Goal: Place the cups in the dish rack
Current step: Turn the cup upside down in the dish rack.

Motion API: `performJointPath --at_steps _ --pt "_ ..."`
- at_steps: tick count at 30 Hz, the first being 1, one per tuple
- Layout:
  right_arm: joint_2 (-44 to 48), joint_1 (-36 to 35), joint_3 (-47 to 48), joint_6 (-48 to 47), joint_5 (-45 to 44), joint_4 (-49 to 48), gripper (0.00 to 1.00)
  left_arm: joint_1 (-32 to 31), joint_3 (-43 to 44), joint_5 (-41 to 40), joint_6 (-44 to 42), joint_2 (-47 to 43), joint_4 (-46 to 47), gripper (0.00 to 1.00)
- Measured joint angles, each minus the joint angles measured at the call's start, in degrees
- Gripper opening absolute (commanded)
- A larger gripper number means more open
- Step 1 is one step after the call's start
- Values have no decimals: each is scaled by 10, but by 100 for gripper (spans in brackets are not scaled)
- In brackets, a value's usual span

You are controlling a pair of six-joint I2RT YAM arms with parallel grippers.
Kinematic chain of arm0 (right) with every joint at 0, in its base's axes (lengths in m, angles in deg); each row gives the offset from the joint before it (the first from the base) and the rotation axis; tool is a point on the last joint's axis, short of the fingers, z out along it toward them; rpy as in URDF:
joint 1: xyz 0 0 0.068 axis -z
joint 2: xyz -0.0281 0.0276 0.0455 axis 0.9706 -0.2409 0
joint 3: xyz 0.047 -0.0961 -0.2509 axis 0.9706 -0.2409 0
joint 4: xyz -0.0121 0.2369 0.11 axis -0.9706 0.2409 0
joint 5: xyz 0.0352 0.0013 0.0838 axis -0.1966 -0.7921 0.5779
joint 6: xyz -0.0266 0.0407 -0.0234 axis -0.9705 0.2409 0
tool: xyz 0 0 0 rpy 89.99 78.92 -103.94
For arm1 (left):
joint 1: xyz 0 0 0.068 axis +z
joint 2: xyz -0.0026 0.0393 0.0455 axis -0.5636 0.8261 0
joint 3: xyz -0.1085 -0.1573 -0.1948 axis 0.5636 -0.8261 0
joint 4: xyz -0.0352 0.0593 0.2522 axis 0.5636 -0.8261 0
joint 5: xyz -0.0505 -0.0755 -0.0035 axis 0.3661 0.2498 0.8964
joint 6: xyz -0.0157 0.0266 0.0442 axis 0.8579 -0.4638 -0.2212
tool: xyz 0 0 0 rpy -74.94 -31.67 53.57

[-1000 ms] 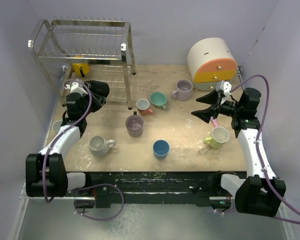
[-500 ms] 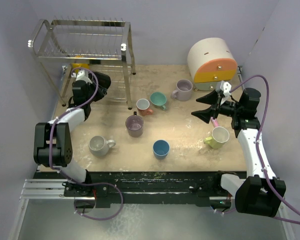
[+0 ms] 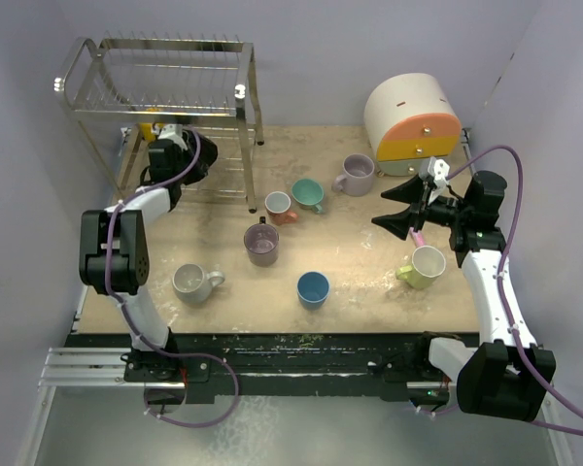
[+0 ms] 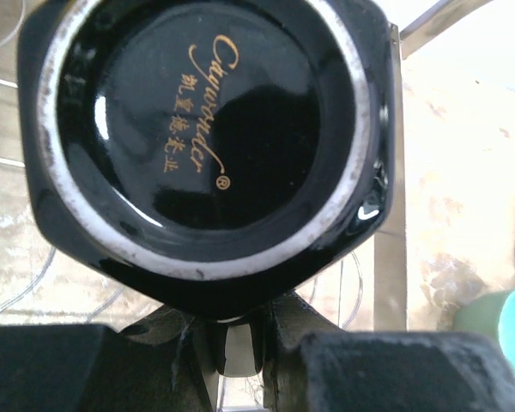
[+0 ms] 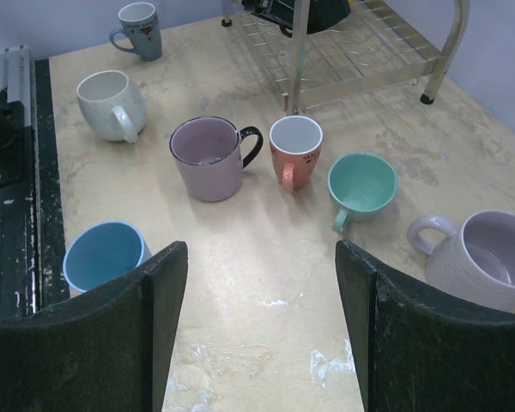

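Left gripper (image 4: 236, 340) pinches glossy black ceramic mug (image 4: 206, 129), gold-lettered base, at silver wire dish rack (image 3: 155, 58), ten o'clock; right gripper (image 3: 396, 206) fingers spread.

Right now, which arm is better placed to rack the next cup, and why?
Left: the left gripper holds the black cup at the dish rack's lower tier; the right gripper hangs open, far off.
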Motion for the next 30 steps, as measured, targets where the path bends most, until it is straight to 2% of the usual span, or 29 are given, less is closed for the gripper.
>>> performJointPath --at_steps 13,21,30 --pt "0 1 0 -2 0 0 72 1 178 -29 -81 99 -135 0" --pt "0 3 0 -1 0 0 73 2 282 -78 -127 159 -219 0" --pt "0 5 0 -1 -2 -1 73 2 360 -130 -161 221 -256 0"
